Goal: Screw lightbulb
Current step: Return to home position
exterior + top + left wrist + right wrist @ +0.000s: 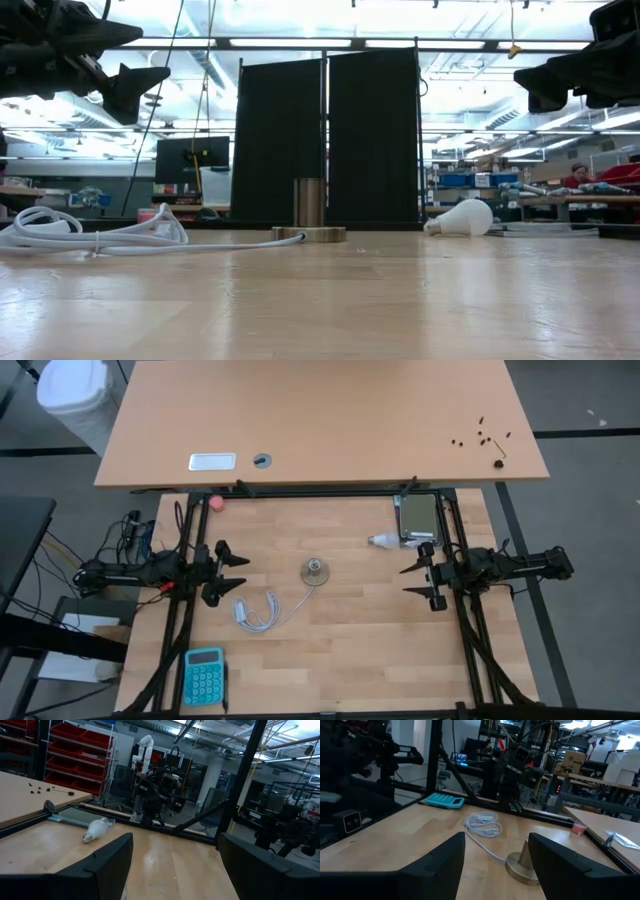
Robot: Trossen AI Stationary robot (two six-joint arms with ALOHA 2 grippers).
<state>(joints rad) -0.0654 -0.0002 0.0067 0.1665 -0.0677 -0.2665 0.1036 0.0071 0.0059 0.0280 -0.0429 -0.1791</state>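
Note:
The white lightbulb (383, 541) lies on its side on the table near the far right, its screw base pointing left; it also shows in the low view (461, 218) and the left wrist view (97, 829). The round metal socket (315, 571) stands upright mid-table, its white cord (262, 610) coiled to its near left. My left gripper (235, 573) hovers open at the table's left, above the wood. My right gripper (420, 582) hovers open at the right, near the bulb but apart from it. Both hold nothing.
A teal calculator (204, 675) lies at the near left corner. A small pink ball (217, 503) sits at the far left edge. A grey flat device (418, 518) lies beside the bulb at the far right. A black frame (330, 491) borders the table.

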